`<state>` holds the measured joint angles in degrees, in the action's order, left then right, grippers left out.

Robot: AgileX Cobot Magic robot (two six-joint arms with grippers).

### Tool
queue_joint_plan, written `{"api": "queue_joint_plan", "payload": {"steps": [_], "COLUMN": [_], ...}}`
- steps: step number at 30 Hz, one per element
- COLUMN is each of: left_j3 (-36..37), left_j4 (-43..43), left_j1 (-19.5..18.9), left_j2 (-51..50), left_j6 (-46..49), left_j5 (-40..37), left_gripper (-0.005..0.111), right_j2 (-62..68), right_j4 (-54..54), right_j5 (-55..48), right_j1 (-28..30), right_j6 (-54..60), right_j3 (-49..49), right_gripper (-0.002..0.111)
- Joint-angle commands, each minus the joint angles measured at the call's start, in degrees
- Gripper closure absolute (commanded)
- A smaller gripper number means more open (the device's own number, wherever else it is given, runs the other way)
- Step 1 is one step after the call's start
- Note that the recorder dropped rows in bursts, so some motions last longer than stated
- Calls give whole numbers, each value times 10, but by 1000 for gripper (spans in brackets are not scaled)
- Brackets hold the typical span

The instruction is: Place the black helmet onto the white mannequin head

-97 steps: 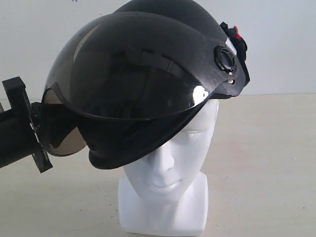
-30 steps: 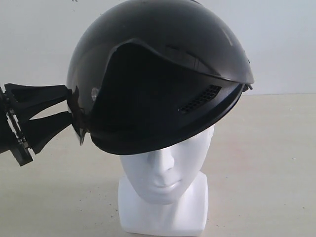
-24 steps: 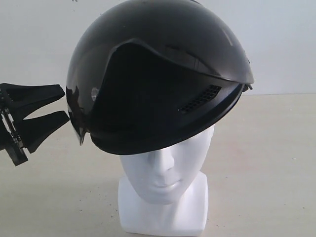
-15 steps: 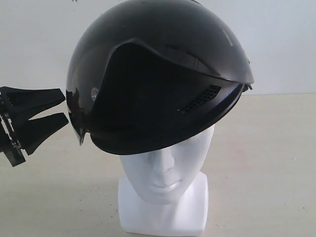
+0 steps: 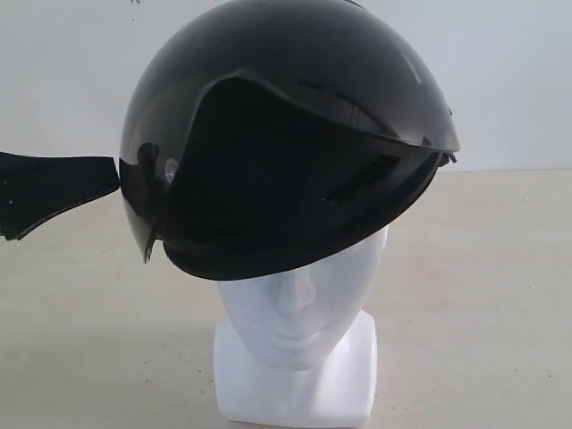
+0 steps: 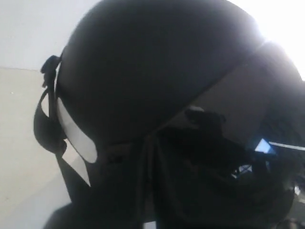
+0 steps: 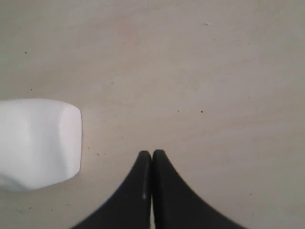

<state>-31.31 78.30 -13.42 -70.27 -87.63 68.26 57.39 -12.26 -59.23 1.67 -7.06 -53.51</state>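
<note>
Nearest the exterior camera stands the white mannequin head [image 5: 299, 313]. Its blocky neck base sits flat on the table [image 5: 483, 295], and the face is bare from the nose down. The black helmet [image 5: 286, 107] now rests on top of it. About three seconds ago it hung tilted over the head in the left gripper's hold, with the visor turned toward the camera. Now the shell covers the crown and brow, and it sits lower on the left gripper's side of the head than on the other. The left gripper [image 5: 113, 182] has let go. A second ago its fingers stood spread at the helmet's rim; now it is just beside the shell, clear of it, and shows as one dark wedge. I cannot tell whether the fingers have come together or one hides the other. I judge the placing done in the main, with only the crooked seat open to correction. The right gripper [image 7: 151, 156] has its fingers pressed together on nothing, above bare table a little off from the head's base. For room to move, the table on both sides of the head lies open. The helmet overhangs the head widely, so any sideways sweep at shell height risks knocking it. Farther back, the table's far edge runs behind the head, with a plain wall [image 5: 518, 71] beyond it.
</note>
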Motion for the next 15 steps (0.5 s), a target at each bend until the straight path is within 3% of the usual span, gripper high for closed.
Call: {"api": "queue_joint_plan", "payload": {"steps": [1, 4, 7, 11, 15], "left_j3": [-40, -59, -77, -91, -110], "left_j4": [89, 142, 201, 216, 216], "left_j1": [-2, -2, -2, -2, -2], "left_j2": [30, 51, 74, 111, 132], "left_j6": [-31, -86, -148, -224, -257], "left_j5": [-44, -83, -124, -179, -202], "left_gripper": [102, 102, 102, 102, 102], "right_j2": [-1, -1, 12, 71, 144], "right_j4": [-67, -129, -144, -171, -276], "right_j5": [13, 27, 23, -35, -107], "right_j1": [-2, -2, -2, -2, -2], "right_j6": [89, 166, 171, 177, 200], "right_j3": [-5, -6, -47, -159, -285], "right_gripper": [109, 109, 109, 109, 109]}}
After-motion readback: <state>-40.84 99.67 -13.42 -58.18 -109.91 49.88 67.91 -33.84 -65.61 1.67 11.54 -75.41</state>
